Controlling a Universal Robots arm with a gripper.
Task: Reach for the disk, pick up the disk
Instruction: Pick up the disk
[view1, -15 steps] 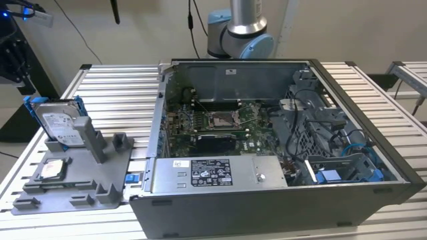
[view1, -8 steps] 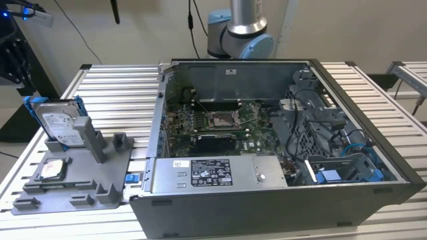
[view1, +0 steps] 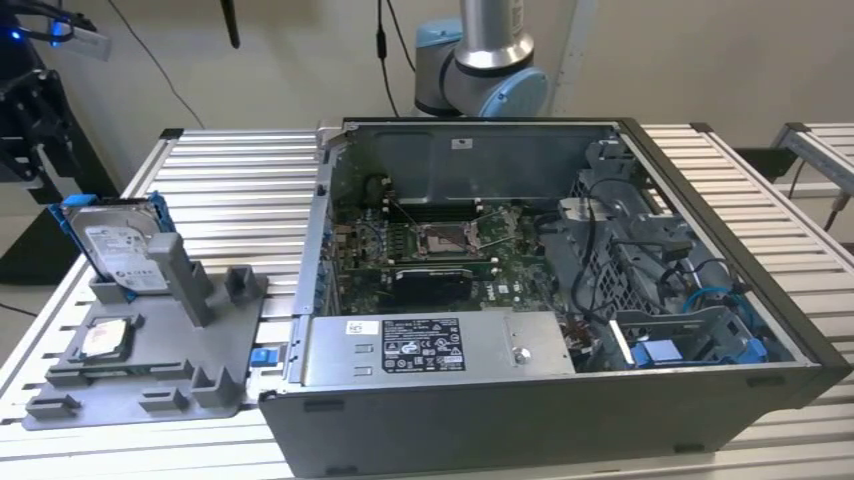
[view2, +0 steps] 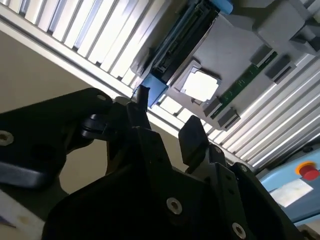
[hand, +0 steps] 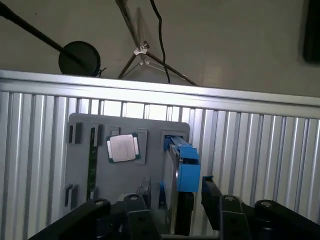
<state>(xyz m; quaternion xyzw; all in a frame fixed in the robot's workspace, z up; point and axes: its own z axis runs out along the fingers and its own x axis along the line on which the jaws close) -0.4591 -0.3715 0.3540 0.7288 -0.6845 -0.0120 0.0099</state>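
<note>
Glaring hard off the ribbed table (view2: 85, 30) in the second wrist view, bleaching the square chip (view2: 201, 85) to flat white. Sinking the jaws into near-black silhouette in both wrist views. Lighting the exterior view softly and evenly — shading only inside the open case (view1: 534, 430).

disk (view1: 118, 248) | silver-grey, blue rails | upright on edge | in grey holder (view1: 200, 352)

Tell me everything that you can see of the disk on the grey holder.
The disk is a silver-grey metal rectangle with a white label, framed by blue plastic rails. It stands on edge, leaning slightly, in a slot of the grey holder at the exterior view's left. The open gripper is near, not gripping it.
</note>
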